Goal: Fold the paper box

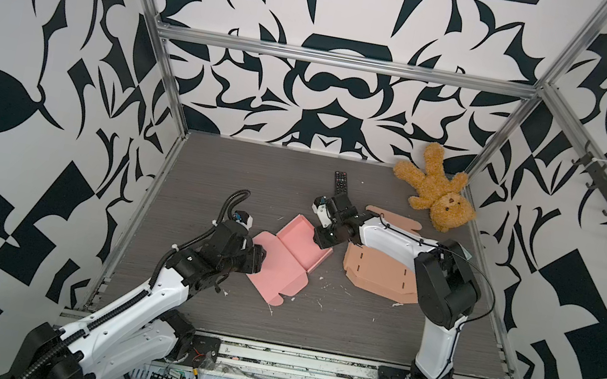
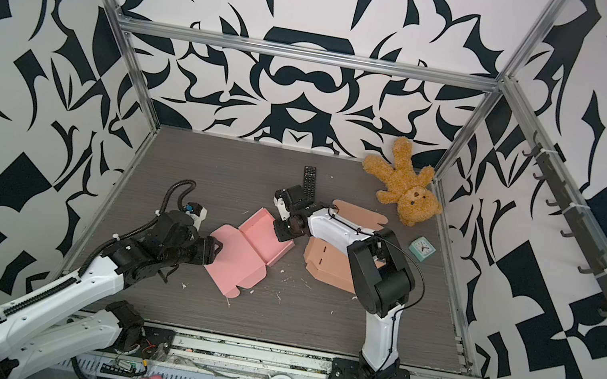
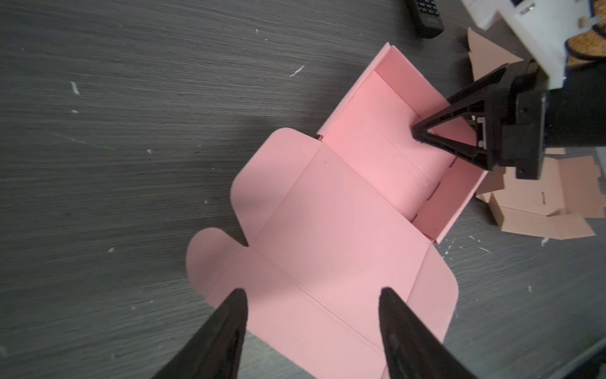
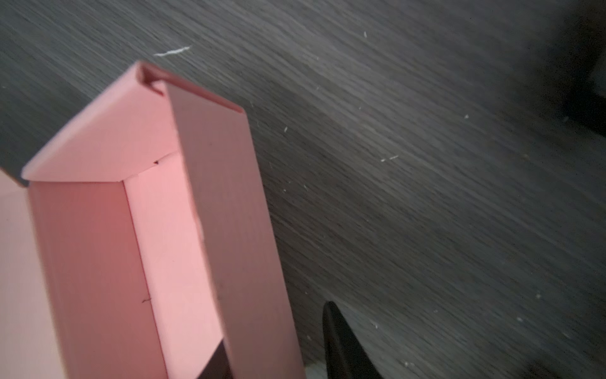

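Left wrist view looks down on the pink box (image 3: 328,213), which lies opened out on the table (image 1: 233,170) just on the arms' side of the remote (image 1: 341,182). Its long axis runs away from the remote. The raised tray (image 3: 387,141) is the end nearest the remote, the flat lid (image 3: 331,236) comes next, and the front flap (image 3: 295,328) is farthest from it. The left hand (image 3: 311,292) hovers over that flap with its jaws spread wide and nothing between them. The rest of the box stretches straight ahead of it, toward the remote. The right hand (image 1: 322,240) sits at the tray end and straddles the tray's side wall (image 4: 229,213), with one finger (image 3: 419,131) inside and the other (image 4: 341,344) outside. A strip of table shows between the outer finger and the wall, so I cannot tell whether it pinches the wall or only brackets it. The tray walls look set up and the lid is not yet closed, so the fold seems well along. The coming move likely turns on the flap: the left hand is the nearer one, and it would have to catch that far edge and swing it along the axis toward the remote, over the tray. The right finger inside the tray would probably block the lid unless it clears first.
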